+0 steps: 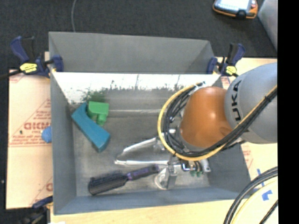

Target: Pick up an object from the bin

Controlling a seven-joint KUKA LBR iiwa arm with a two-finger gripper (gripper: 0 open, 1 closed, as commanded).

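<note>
The gripper is low in the bin, close to the near wall, its pale metal tip down at floor level. Whether it is open or closed cannot be told, since the wrist's glossy orange cover and a loop of black and yellow cables crowd over it.

Closest to it is a hairbrush, lying flat on the floor. The slim purple handle ends right at the gripper, and touching cannot be told from just beside. Its long axis runs away to the gripper's left, dipping slightly toward the near wall. The dark, bristly oblong head is the far end and points away from the gripper. Nothing shows the brush clasped.

Just beyond the brush, on the side away from the near wall, lies a shiny metal piece like a pair of tongs. Its two thin, bright arms also stretch leftward from the gripper and lie nearly side by side with the brush handle.

Well apart, up and to the left, a smooth blue block with rounded corners lies on a diagonal. A small green plastic block with square edges rests against its upper end, near the far wall.
</note>
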